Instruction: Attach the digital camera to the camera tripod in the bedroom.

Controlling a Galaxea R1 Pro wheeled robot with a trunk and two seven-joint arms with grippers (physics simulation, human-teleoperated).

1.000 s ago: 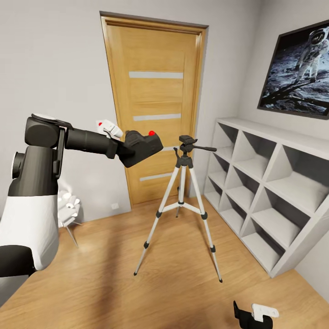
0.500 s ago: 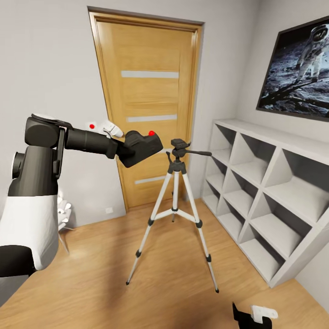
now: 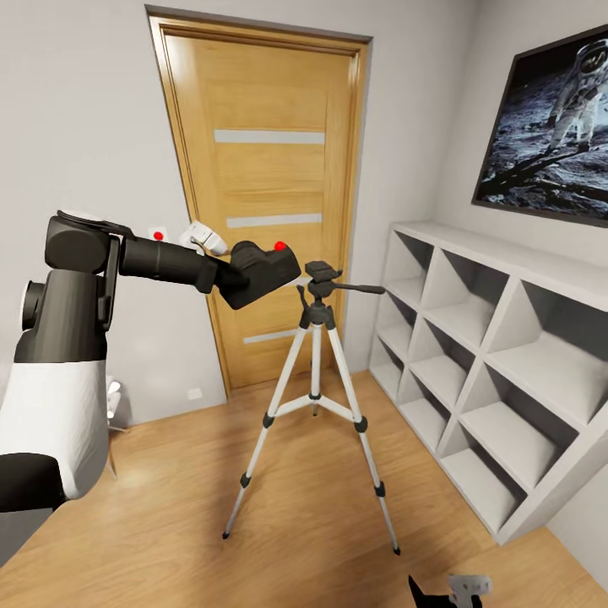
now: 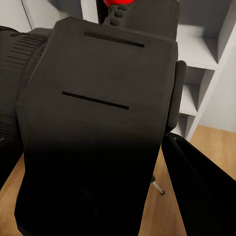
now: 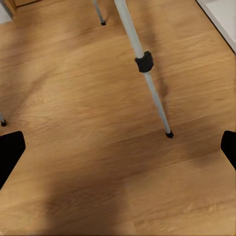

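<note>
Black digital camera (image 3: 263,272): clamped in left gripper (image 3: 245,274), raised beside tripod head.
Camera tripod (image 3: 314,397): stood on plank floor (image 3: 169,507), before oak door (image 3: 262,211).
Right gripper (image 5: 118,147): fingers spread wide, nothing held.

The digital camera (image 3: 263,270) is matte black with a round red button (image 3: 279,246) on top; from the left wrist its black body (image 4: 93,132) carries two thin darker slits. The camera tripod (image 3: 314,397) has silver-white legs with black joints, black feet and a black head. The door (image 3: 266,211) is warm oak with four pale grey horizontal stripes, set in a matching frame. Walls are pale grey. The floor (image 3: 287,540) is light honey-toned wood planking. The cube shelving (image 3: 498,355) is white. The framed picture (image 3: 549,127) shows a grey-and-black moon scene inside a dark frame. The left arm (image 3: 160,260) is black, its shoulder shell white.
</note>
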